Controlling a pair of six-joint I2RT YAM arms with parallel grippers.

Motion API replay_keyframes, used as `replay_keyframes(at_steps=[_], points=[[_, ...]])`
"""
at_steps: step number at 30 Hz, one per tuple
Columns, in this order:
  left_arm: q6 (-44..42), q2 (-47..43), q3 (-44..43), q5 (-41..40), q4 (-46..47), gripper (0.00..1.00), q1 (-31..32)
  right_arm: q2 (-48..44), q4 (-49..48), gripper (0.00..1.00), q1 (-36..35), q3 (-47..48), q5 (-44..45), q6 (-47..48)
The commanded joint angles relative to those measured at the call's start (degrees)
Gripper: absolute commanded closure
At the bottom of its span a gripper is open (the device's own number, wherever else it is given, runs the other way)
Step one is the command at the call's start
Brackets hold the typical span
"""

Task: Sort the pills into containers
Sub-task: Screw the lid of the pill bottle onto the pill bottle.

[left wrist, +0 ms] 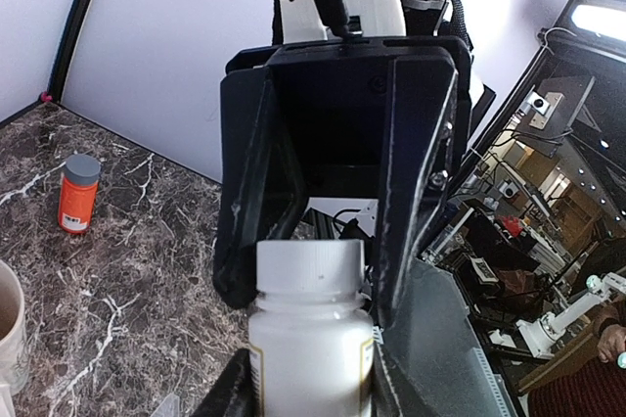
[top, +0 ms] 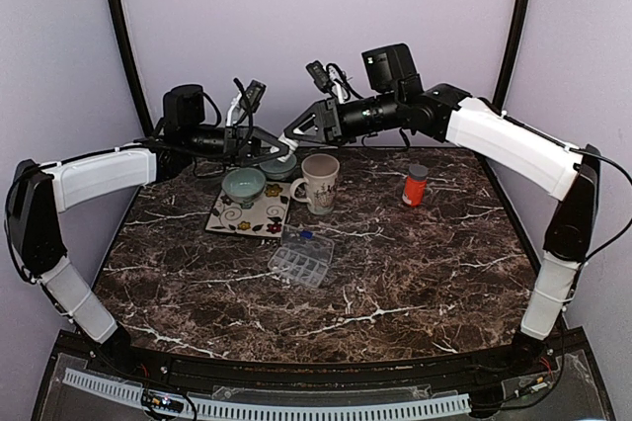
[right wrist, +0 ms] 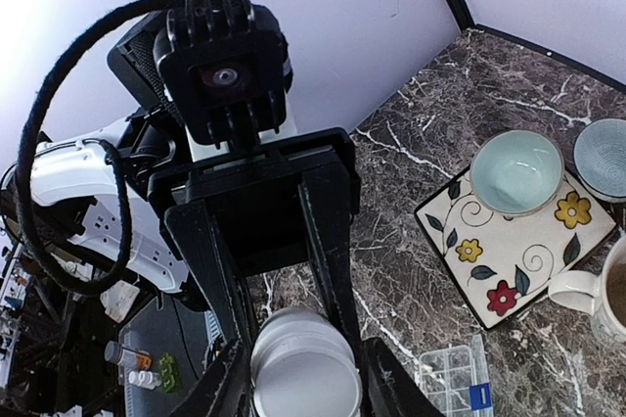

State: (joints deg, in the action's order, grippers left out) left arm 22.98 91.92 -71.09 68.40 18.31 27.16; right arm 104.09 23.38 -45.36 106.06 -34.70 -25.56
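Note:
Above the back of the table, both arms meet at a white pill bottle [left wrist: 311,348] with a white ribbed cap [right wrist: 303,370]. My left gripper [left wrist: 311,393] is shut on the bottle's body, a finger on each side. Facing it, my right gripper [right wrist: 303,395] has its fingers against both sides of the cap. In the top view the left gripper [top: 279,152] and right gripper [top: 294,131] meet with the bottle showing white between their fingers. A clear compartment box [top: 302,258] lies mid-table. An orange bottle [top: 416,185] with a grey cap stands at the right.
A floral square plate [top: 259,220] holds a teal bowl [top: 243,184]; a second bowl [top: 279,166] sits behind it. A cream mug [top: 320,183] stands just right of the plate, below the joined grippers. Walls close the back and sides.

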Motion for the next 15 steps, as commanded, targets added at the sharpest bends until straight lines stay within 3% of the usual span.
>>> replay_keyframes(at_steps=[1,4,8,15], points=[[0.5,0.0,-1.9,1.5,2.3,1.0,-0.4,0.3,-2.2,0.64,0.3,0.6,-1.2,-0.3],[0.6,0.3,-1.9,1.6,2.5,1.0,-0.4,0.4,-2.2,0.7,0.3,0.6,-1.4,-0.4],[0.4,0.3,-1.9,1.5,2.4,1.0,-0.4,0.3,-2.7,0.7,0.3,0.7,-1.9,-0.9],[0.4,0.4,-1.8,1.4,2.5,1.0,-0.4,0.3,-3.3,0.56,0.3,0.8,-3.0,-1.8]])
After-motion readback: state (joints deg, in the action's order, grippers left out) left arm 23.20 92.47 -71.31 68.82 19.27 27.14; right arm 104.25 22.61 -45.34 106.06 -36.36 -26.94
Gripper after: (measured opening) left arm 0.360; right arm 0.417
